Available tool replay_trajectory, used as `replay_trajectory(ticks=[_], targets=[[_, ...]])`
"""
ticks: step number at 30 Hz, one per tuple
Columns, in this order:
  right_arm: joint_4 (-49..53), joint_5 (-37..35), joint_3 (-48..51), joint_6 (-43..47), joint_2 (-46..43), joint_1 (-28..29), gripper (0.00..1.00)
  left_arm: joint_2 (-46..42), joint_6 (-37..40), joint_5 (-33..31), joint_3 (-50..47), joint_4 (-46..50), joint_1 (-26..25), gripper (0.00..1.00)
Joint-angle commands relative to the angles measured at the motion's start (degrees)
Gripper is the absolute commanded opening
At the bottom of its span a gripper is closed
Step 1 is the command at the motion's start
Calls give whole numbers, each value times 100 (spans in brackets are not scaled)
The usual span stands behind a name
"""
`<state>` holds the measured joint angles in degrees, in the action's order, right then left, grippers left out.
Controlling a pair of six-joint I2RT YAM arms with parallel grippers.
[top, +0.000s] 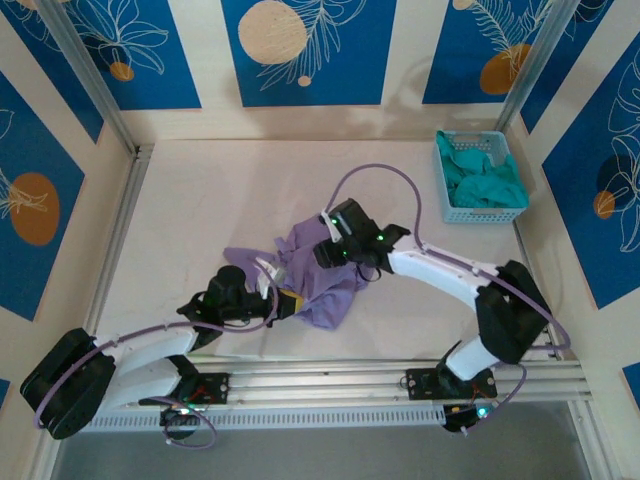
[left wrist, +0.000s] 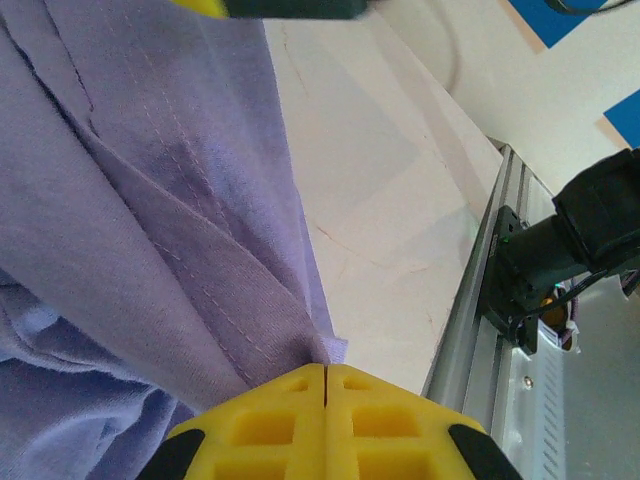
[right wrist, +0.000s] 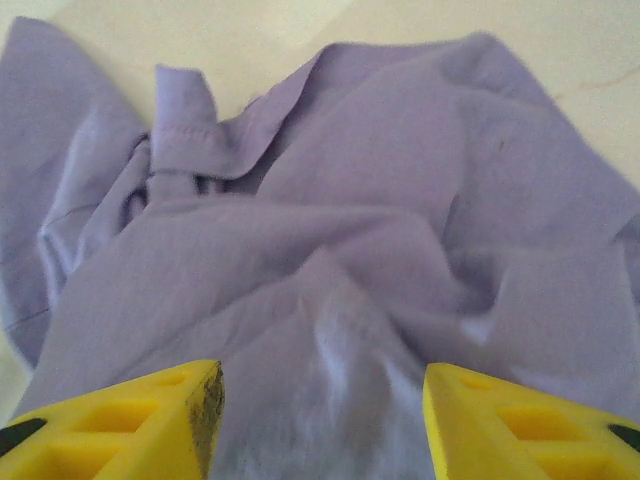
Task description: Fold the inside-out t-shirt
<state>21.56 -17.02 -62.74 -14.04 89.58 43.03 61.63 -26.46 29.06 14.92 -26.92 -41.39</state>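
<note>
Left gripper (left wrist: 326, 375), near-left side of table (top: 200, 200): fingers pressed together, clamped on a stitched hem edge of the t-shirt (top: 325, 275). T-shirt bunched in a crumpled lavender heap mid-table between both arms, nowhere near flat. Right gripper (right wrist: 320, 400) low over the heap's far side: fingers apart, wrinkled cloth under the gap, nothing pinched. Blue basket (top: 480, 178) with teal garment (top: 485, 180) far right, well apart. Step, probably: spreading the heap out, pre-fold. Next likely calls for picking a second edge or corner on the right, closing there, pulling away from the left grip to flatten.
</note>
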Motion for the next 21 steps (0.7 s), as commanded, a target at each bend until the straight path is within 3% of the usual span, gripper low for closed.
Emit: replay_trajectory(ticks=[1,9,16,18,21], targets=[[484,-679,-436,473,420,106,56,-63,172,-74,-58,-51,-46,0],[790,-1035,-1061,916,1199,180,54,-155,199,-126,-85,28,-54,0],[602,-1132,-874,989,789,202,20,-275,166,-449,-68,157,-47,0],[402,-936,-630,999,345,136,11,-413,100,-661,-68,194,-45,0],[-27,-177,-111,938,-460,-80,8,-693,26,-881,-55,204,-29,0]])
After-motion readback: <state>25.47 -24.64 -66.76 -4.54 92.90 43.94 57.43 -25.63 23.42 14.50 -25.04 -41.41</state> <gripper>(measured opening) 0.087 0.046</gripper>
